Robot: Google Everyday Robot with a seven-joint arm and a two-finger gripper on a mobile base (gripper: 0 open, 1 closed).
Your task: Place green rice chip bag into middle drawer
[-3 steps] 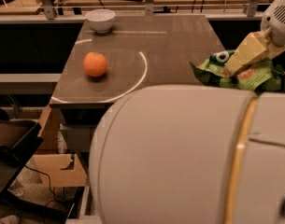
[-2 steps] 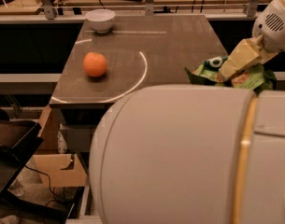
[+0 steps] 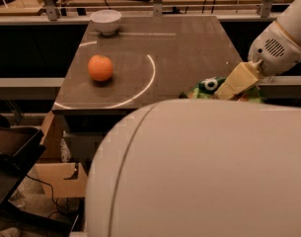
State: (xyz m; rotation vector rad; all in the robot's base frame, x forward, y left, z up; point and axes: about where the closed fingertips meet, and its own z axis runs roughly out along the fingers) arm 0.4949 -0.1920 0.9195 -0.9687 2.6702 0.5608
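Claw [image 3: 228, 89] dips behind the robot's white shell [image 3: 199, 172] — whether it grips anything cannot be told. Green rice chip bag [image 3: 204, 87] lies directly beneath it, touching — mostly hidden.

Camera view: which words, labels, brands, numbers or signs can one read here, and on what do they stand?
No text can be read.
green rice chip bag: a white round logo, too blurred to read; the claw is at the bag, by the table's right edge.
table: a white curved line, no letters.
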